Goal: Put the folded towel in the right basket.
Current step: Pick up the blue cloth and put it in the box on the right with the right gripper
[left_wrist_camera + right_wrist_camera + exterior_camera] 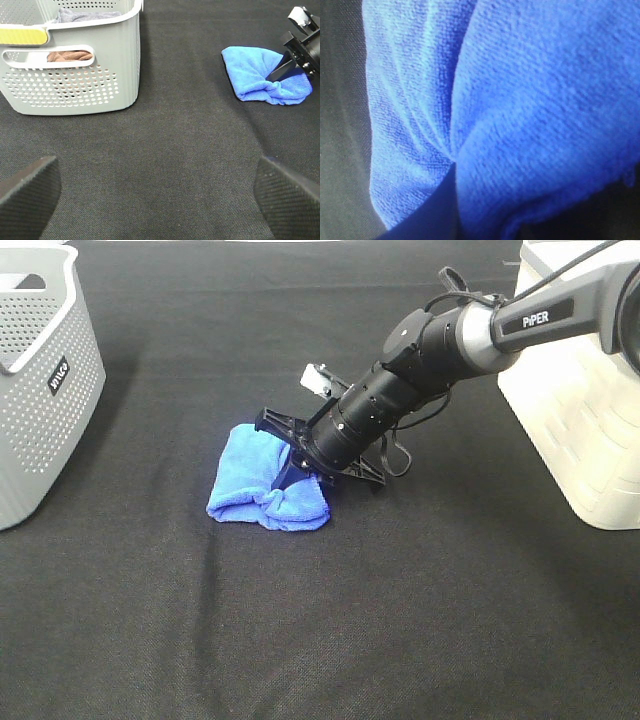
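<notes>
The blue folded towel [262, 485] lies on the black table, left of centre. My right gripper [292, 474] reaches across the middle and is shut on the towel's right side, where the cloth puckers. The towel still rests on the table. In the right wrist view the towel [530, 100] fills the frame, gathered into a crease. The white right basket [575, 400] stands at the right edge. My left gripper [160, 200] is open and empty, high over bare table. In its view the towel [255, 70] is seen apart from it, with the right gripper [281, 72] on it.
A grey perforated basket [40, 390] stands at the far left; in the left wrist view [75, 75] it holds other cloths. The right arm [440, 345] stretches from the right basket toward the towel. Black cloth covers the table [350, 620].
</notes>
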`<state>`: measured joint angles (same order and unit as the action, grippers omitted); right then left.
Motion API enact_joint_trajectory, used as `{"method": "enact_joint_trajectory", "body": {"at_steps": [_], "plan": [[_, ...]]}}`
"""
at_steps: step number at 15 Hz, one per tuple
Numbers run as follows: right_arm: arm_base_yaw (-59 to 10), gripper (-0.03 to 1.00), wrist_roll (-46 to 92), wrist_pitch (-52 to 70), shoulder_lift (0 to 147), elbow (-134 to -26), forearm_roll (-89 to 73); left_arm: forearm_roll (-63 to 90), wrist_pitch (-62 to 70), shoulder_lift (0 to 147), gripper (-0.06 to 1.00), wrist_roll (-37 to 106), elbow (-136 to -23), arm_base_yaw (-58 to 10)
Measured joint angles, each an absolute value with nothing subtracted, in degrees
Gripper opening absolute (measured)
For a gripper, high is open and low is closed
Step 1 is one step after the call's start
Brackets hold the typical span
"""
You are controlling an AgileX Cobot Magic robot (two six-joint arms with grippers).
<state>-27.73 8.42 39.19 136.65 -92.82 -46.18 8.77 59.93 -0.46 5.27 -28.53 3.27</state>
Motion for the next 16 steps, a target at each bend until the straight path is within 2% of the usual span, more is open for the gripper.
{"method": "enact_joint_trajectory", "body": {"at_steps": [4,7,9,13,16], "plan": [[-27.6,0.20,8.4,39.7,133.9,-92.4,-44.5,8.8,59.9,-0.5,0.97,5.3,-28.5,3.3],[-24.0,0.20,8.4,41.2,123.6,-92.4,-44.2,8.8,60.0,-0.5,0.97,5.3,-28.5,3.3],[-19.0,0.20,9.2,41.9,116.3,-92.4,-44.2,8.8,60.0,-0.5,0.97,5.3,-28.5,3.3],[-4.4,0.20,11.2,42.2,101.1,-92.4,-44.2,8.8,60.0,-0.5,0.97,5.3,-28.5,3.3],[8.8,0.20,11.5,44.6,97.3,-92.4,-44.1,8.8,60.0,-0.5,0.97,5.3,-28.5,3.3]]}}
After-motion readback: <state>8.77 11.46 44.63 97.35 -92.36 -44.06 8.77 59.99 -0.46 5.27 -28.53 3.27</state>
